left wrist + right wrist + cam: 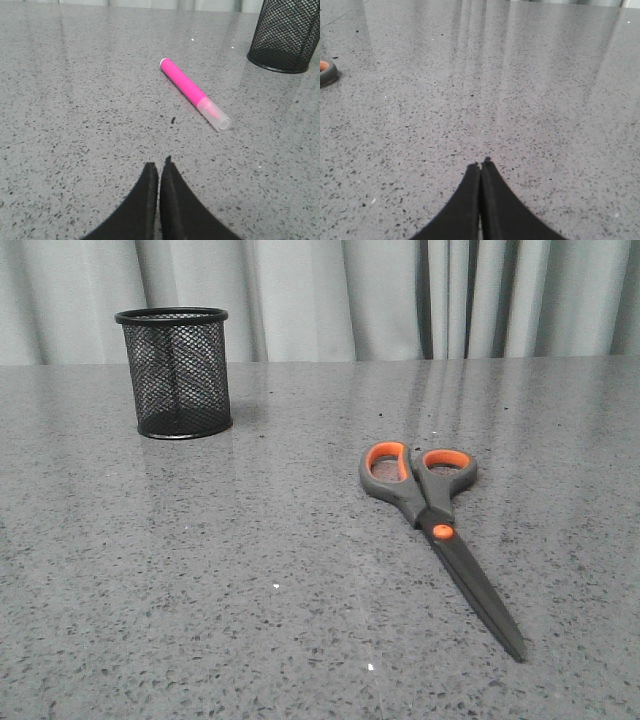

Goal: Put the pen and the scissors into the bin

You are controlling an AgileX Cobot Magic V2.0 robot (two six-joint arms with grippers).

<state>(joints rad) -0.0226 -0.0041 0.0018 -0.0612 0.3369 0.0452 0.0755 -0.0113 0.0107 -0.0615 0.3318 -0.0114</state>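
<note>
**Pen and scissors lay on the table, bin stood apart**

Pen [194,93] lay flat on the grey speckled table [200,590], seen only from the left wrist camera; its magenta barrel ended in a clear, whitish cap. It rested ahead of the left gripper [159,167] with bare table between them. The left gripper's jaws were pressed together, the black fingers [145,200] meeting at their tips with nothing between them. The bin [286,36] stood near the pen in that view, not touching it.

In the front view the bin [176,372] stood upright at the far left of the table, close to the grey curtain [400,295], and looked empty through its mesh. The scissors [432,515] lay flat and closed on the right half of the table, well apart from the bin, with the orange-lined loops toward the curtain and the blade tip pointing toward the camera and slightly right.

The right gripper [481,164] had its jaws closed tip to tip and held nothing. Only the rim of one scissor loop [327,72] showed at the edge of its view, well apart from the fingers. Neither arm appeared in the front view.
</note>
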